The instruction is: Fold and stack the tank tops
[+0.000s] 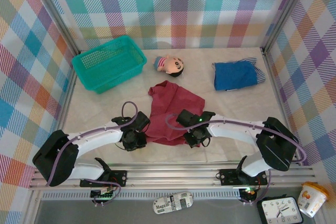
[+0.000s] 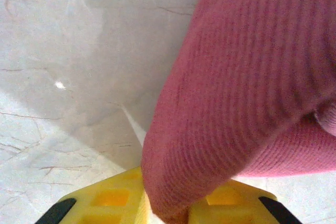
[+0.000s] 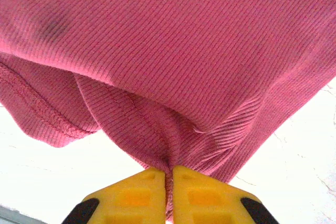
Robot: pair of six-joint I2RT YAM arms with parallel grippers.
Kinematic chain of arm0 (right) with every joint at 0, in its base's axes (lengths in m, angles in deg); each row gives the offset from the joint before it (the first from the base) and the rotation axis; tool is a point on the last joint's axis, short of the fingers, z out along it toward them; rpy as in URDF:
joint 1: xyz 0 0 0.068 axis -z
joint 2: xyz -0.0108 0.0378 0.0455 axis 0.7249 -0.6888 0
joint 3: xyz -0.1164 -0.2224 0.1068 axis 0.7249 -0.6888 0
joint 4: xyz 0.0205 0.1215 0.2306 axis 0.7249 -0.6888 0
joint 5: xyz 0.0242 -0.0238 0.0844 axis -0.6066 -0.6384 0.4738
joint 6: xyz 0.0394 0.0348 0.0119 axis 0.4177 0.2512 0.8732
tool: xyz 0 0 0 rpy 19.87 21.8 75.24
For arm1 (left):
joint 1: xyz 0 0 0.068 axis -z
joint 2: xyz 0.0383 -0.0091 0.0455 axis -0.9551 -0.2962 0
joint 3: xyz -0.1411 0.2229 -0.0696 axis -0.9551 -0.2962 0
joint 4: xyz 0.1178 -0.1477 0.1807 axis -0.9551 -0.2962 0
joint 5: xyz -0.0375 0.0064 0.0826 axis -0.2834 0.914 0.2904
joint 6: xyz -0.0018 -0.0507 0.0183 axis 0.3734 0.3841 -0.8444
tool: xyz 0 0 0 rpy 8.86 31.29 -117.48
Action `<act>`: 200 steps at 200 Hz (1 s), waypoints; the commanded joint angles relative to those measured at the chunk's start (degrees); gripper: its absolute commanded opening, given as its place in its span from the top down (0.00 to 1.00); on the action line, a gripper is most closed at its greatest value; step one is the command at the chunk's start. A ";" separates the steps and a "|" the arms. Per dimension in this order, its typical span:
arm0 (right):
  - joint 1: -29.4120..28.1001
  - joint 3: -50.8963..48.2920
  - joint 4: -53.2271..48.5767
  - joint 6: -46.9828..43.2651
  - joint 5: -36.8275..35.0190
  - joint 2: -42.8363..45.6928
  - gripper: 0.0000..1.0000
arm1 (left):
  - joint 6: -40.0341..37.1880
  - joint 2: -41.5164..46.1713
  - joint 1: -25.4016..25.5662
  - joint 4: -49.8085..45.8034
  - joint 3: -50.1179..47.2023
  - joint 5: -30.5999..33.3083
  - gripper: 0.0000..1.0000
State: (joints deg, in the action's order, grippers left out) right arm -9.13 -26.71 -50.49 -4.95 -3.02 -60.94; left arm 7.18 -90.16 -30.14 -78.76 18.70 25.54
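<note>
Pinching the dark red tank top [image 1: 176, 109] at lower centre, left gripper [image 2: 164, 209] and right gripper [image 3: 169, 186] each clamp its near edge.

A robotics lab test cell. A pale table [image 1: 105, 103] is walled by plaid panels [image 1: 173, 9] on metal posts [image 1: 51, 17], behind an aluminium rail [image 1: 173, 177] to which a left arm [image 1: 89, 140] and a right arm [image 1: 236, 128] are bolted. On the near side of the rail sit a clock [image 1: 280, 211] and a cup [image 1: 312, 199].

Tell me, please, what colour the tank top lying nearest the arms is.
Dark red, finely ribbed: the tank top shows best in the right wrist view.
</note>
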 commanded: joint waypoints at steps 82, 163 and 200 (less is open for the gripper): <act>7.98 -2.63 2.87 -0.70 -6.85 16.33 1.00 | -7.90 2.30 -2.47 -16.76 9.54 10.85 1.00; 19.56 9.97 11.18 -17.90 -9.23 30.24 1.00 | -24.32 6.08 -11.65 -33.90 32.70 26.10 1.00; 21.14 19.02 16.13 -24.71 -6.92 29.49 1.00 | -33.12 3.27 -15.00 -39.03 48.95 34.44 1.00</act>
State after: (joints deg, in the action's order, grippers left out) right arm 11.33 -13.13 -40.72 -21.97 -10.94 -31.79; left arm -17.34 -85.52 -42.77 -110.94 58.40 50.85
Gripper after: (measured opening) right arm 0.052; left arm 0.051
